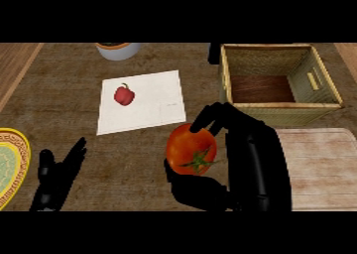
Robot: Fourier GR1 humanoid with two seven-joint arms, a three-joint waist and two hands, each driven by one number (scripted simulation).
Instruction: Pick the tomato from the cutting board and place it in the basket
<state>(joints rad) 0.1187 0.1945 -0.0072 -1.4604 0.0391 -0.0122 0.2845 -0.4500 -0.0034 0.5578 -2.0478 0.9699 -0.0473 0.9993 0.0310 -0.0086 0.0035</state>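
One tomato (190, 149), round, glossy orange-red with a green star-shaped stem, sits in the right hand (244, 163). The black fingers (210, 116) curl over its top and the thumb comes up under it from below, so the hand is closed round it. It is held above the brown, grainy counter (138, 168), just off the left edge of the board (321, 163) and short of the basket's near left corner.

One cutting board, pale worn wood with rounded corners, lies at the counter's right side, partly under the right hand.

One basket (280, 111), square and woven from light straw, stands just behind the board near the far right corner; its inside shows a dark wooden floor.

One white, flat rectangular sheet (148, 104) lies near the middle, carrying one small red pepper (123, 94) with a dark stem.

One plate (6, 166), yellow-rimmed with a green patterned centre, is cut by the left edge.

One grey round pot (119, 49) with an orange rim stands at the far edge.

The left hand (57, 176) rests open near the front edge, fingers up and straight, holding nothing.
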